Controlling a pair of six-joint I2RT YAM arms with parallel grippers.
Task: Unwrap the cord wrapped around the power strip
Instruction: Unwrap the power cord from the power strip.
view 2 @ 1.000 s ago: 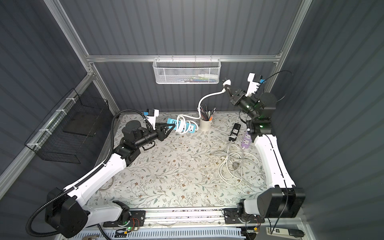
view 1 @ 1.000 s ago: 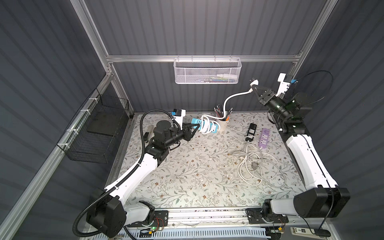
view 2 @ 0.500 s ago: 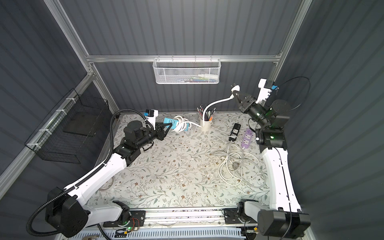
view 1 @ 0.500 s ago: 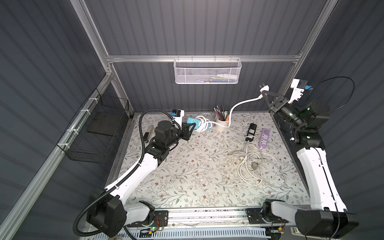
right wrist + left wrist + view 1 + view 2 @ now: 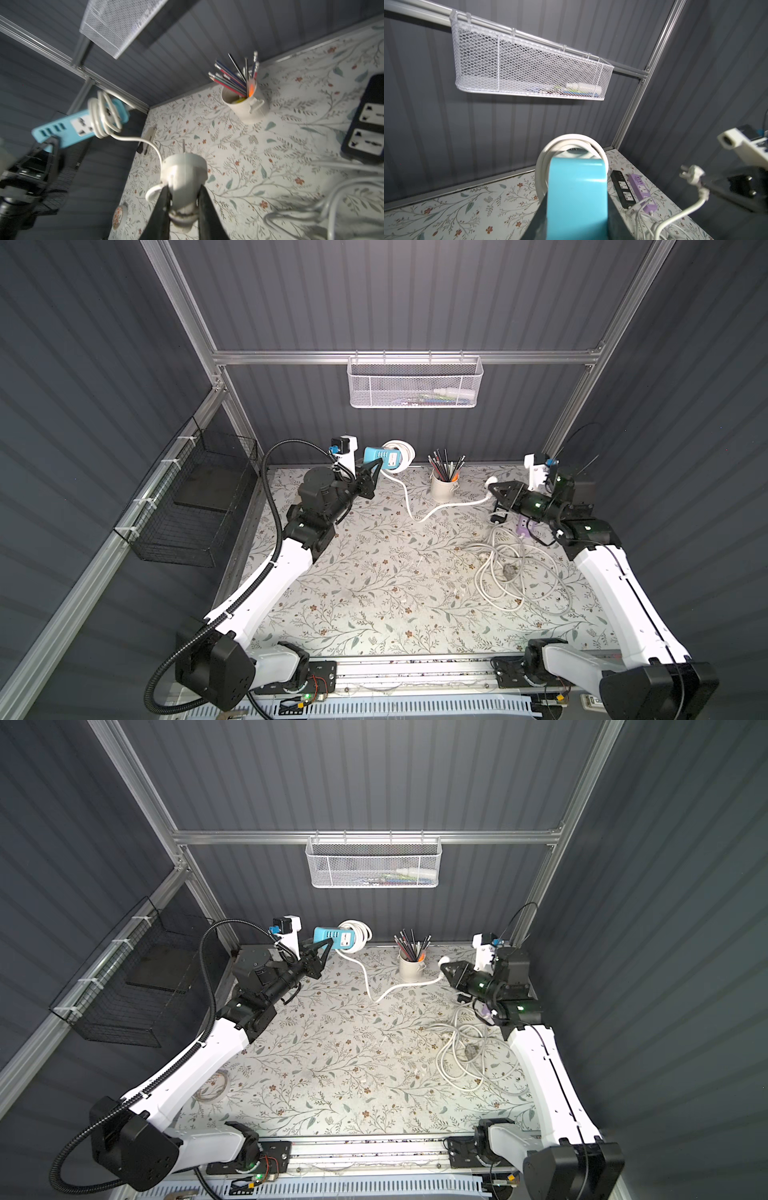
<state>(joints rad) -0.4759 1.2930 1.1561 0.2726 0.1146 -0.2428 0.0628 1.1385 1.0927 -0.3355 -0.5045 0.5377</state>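
Both clenched: left end effector [image 5: 377, 464] on power strip [image 5: 387, 455]; right end effector [image 5: 493, 489] lowered, gripping plug [image 5: 491, 480].

I have the blue power strip [image 5: 380, 457] off the table [image 5: 374, 580] at the back left, one end pinched in my left gripper [image 5: 372, 466]. It lies roughly level. Its USB ports sit at the gripped end, with the sockets further along. The white cord [image 5: 409, 506] is wound in loose loops around the strip's far half. I make it three or four turns, though the blur makes them hard to count. One strand drops from the coil, hangs slack above the table, and rises to the white plug [image 5: 184, 172]. My right gripper [image 5: 182, 193] clamps the plug at the back right, prongs pointing away from it.
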